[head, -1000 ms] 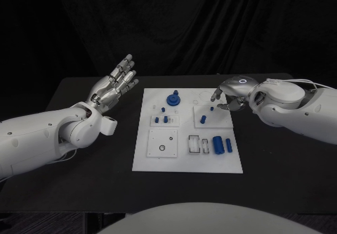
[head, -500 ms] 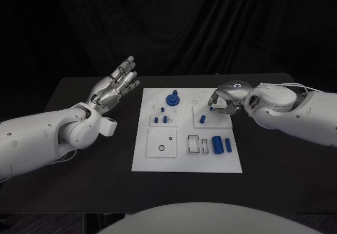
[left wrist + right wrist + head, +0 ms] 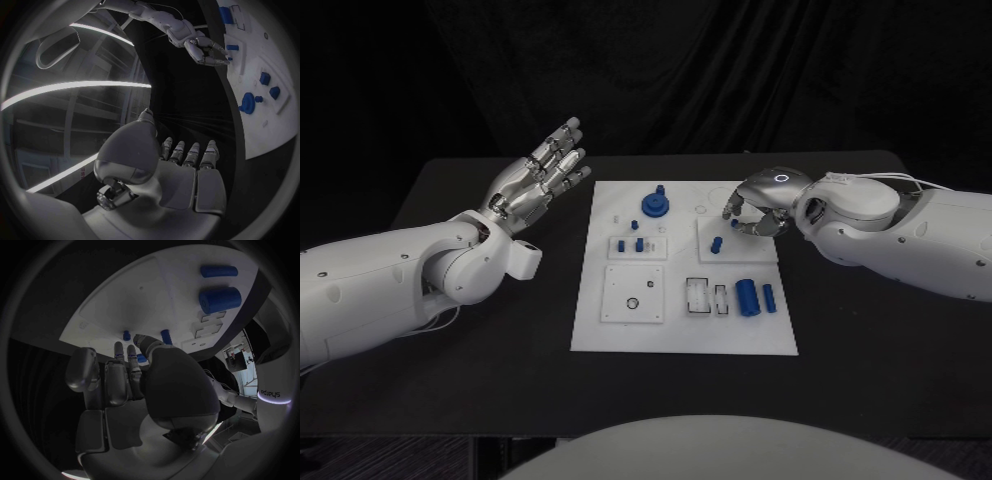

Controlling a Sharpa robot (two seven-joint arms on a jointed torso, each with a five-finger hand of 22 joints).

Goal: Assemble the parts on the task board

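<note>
The white task board (image 3: 687, 335) lies mid-table. At its far end stands a large round blue part (image 3: 655, 206), with small blue pegs (image 3: 639, 243) nearer. A thick blue cylinder (image 3: 749, 297) and a thin one (image 3: 769, 295) lie near the board's right edge. My right hand (image 3: 756, 208) hovers over the board's far right corner, fingers apart and pointing down beside a small blue peg (image 3: 715, 243), holding nothing. In the right wrist view its fingertips (image 3: 128, 351) reach towards two pegs (image 3: 166, 336). My left hand (image 3: 540, 178) is raised left of the board, fingers straight and empty.
Bare black tabletop (image 3: 473, 350) surrounds the board. Near the board's middle are a square white plate with a hole (image 3: 635, 293) and rectangular slots (image 3: 700, 296). In the left wrist view the right hand (image 3: 203, 47) hangs over the board (image 3: 269, 130).
My right hand has moved slightly left and down over the board's far right corner, nearer the pegs. The left hand has barely moved.
</note>
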